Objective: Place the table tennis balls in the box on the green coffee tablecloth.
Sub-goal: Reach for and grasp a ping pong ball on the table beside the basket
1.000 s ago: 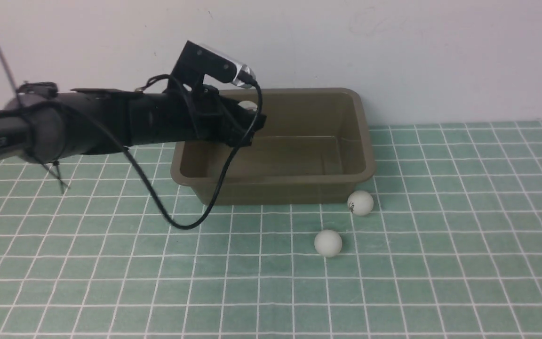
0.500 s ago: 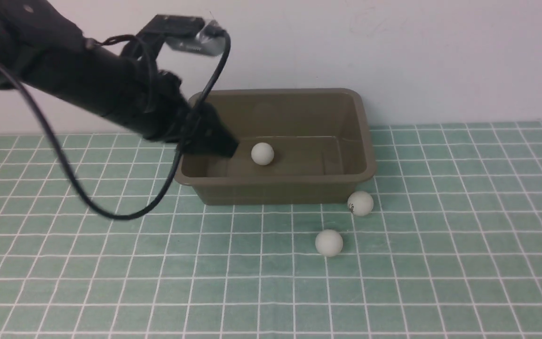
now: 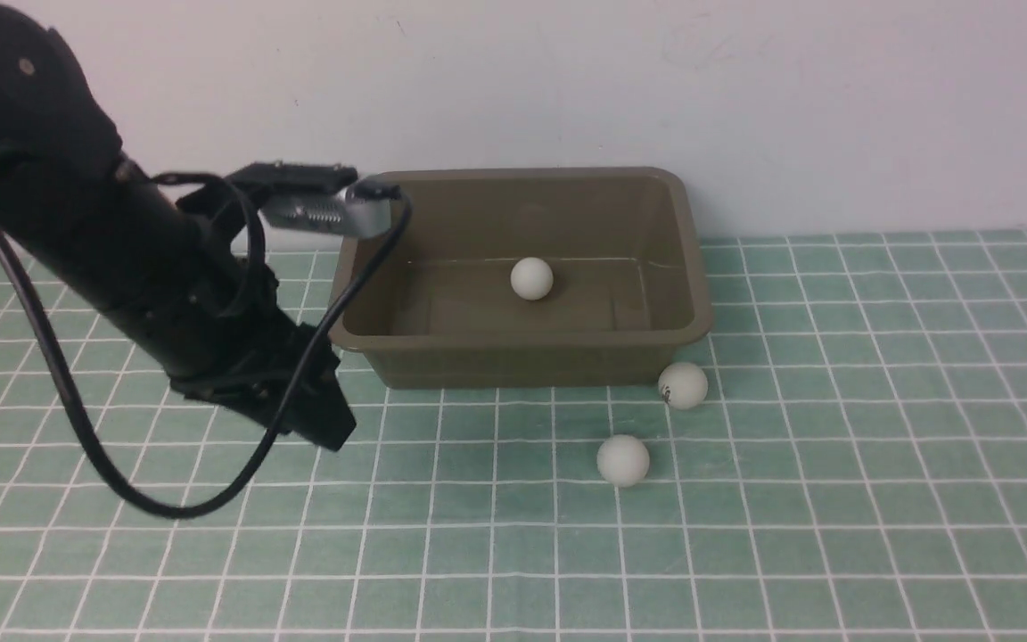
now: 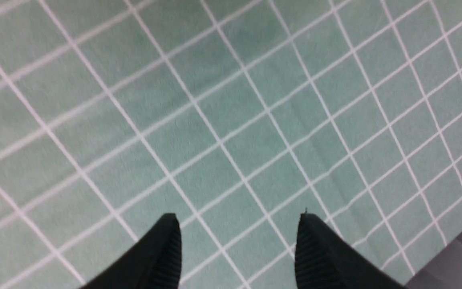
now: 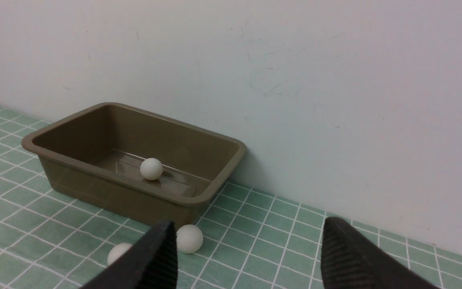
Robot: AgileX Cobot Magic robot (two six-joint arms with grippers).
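the green coffee tablecloth (image 3: 834,499) covers the whole surface. the box (image 3: 522,361) stands on it just right of the left gripper (image 3: 328,430) and a little beyond it. two table tennis balls lie on the cloth further to that gripper's right: one ball (image 3: 682,384) just beside the box's front right corner, the other ball (image 3: 623,460) nearer, apart from the box.

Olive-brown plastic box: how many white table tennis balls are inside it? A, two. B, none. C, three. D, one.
D: only one white table tennis ball lies on the floor of the olive-brown plastic box; the ball with a dark logo and the plain ball rest outside it on the green checked tablecloth.
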